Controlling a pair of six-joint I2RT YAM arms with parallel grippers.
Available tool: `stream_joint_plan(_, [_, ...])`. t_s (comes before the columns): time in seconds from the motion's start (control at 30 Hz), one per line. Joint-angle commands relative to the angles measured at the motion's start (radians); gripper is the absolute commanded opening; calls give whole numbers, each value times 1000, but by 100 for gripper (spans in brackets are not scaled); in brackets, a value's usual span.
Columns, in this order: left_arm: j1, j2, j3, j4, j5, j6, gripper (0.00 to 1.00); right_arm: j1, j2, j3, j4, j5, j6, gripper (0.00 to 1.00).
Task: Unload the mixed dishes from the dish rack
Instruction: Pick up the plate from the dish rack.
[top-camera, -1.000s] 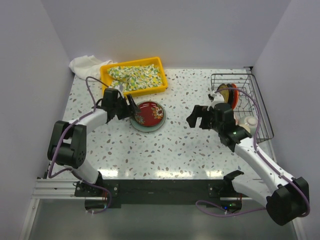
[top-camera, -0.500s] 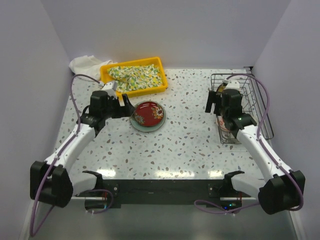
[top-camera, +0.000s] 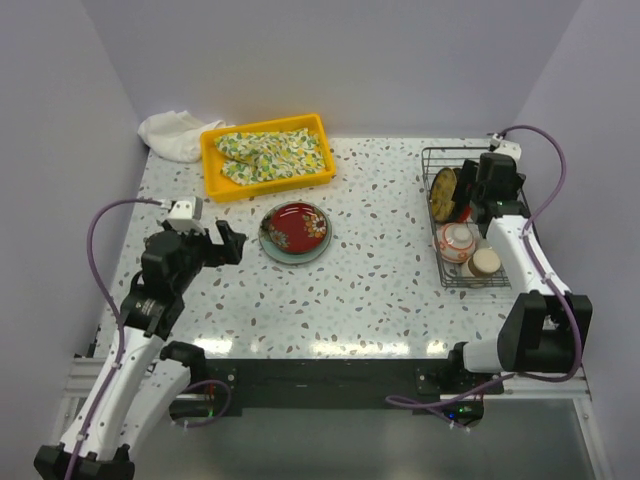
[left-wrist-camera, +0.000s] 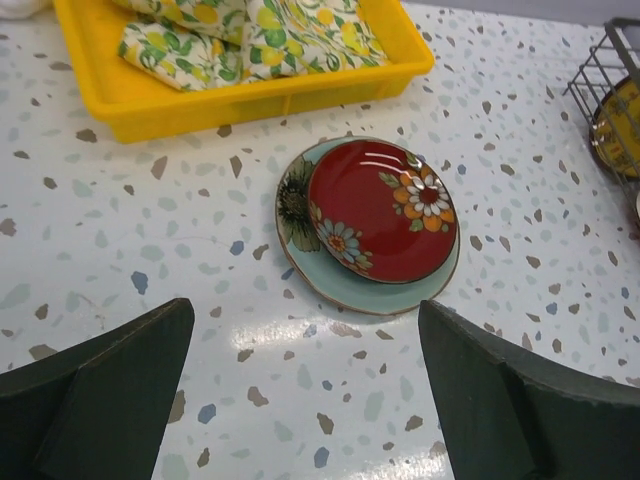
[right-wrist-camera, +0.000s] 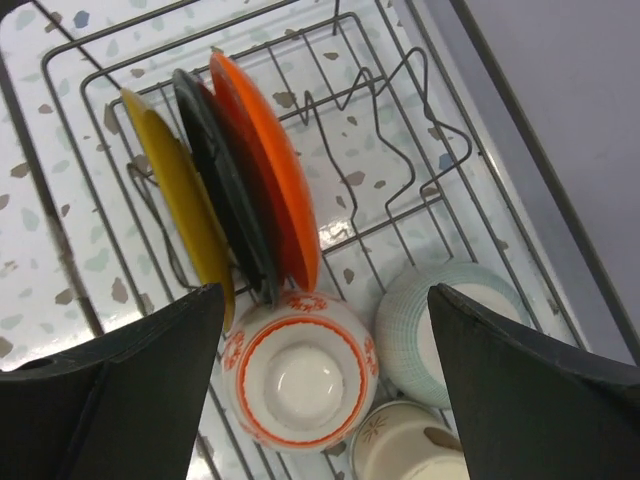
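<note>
The dish rack (top-camera: 520, 215) stands at the right. It holds upright yellow-brown (right-wrist-camera: 180, 210), black (right-wrist-camera: 225, 190) and orange (right-wrist-camera: 270, 170) plates. It also holds an upturned red-patterned white bowl (right-wrist-camera: 300, 385), a celadon bowl (right-wrist-camera: 425, 330) and a tan cup (right-wrist-camera: 400, 445). My right gripper (right-wrist-camera: 325, 295) hangs open and empty by the upright plates, touching nothing; it also shows in the top view (top-camera: 472, 205). A red bowl (left-wrist-camera: 385, 210) sits on the pale green-blue plate (left-wrist-camera: 340, 285) on the table. My left gripper (left-wrist-camera: 305, 308) is open and empty, just short of that plate.
A yellow tray (top-camera: 215, 185) with a floral cloth (top-camera: 275, 152) stands at the back left, with a white cloth (top-camera: 170, 133) to its left. Walls close in the table on the left, back and right. The rack's edge (left-wrist-camera: 610, 100) shows in the left wrist view.
My left arm has drawn back from the plate and bowl toward the near left. My right arm has swung from mid-table to above the rack. Both stay empty.
</note>
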Motion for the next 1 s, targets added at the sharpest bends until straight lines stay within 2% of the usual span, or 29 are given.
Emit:
stream_joint_plan(0.0, [-10, -99, -85, -8, -118, 12, 100, -52, 45, 69, 82, -67, -36, 81])
stream_joint_plan(0.13, [-14, -182, -128, 32, -135, 6, 100, -80, 97, 104, 77, -127, -54, 71])
stream_joint_plan(0.23, [-14, -196, -139, 44, -181, 18, 100, -85, 128, 122, 77, -159, -77, 62])
stream_joint_plan(0.37, [-13, -182, -139, 50, -172, 20, 100, -89, 160, 147, 69, -189, -92, 54])
stream_joint_plan(0.97, [-8, -164, -145, 61, -161, 23, 99, -100, 314, 218, 25, -236, -171, 29])
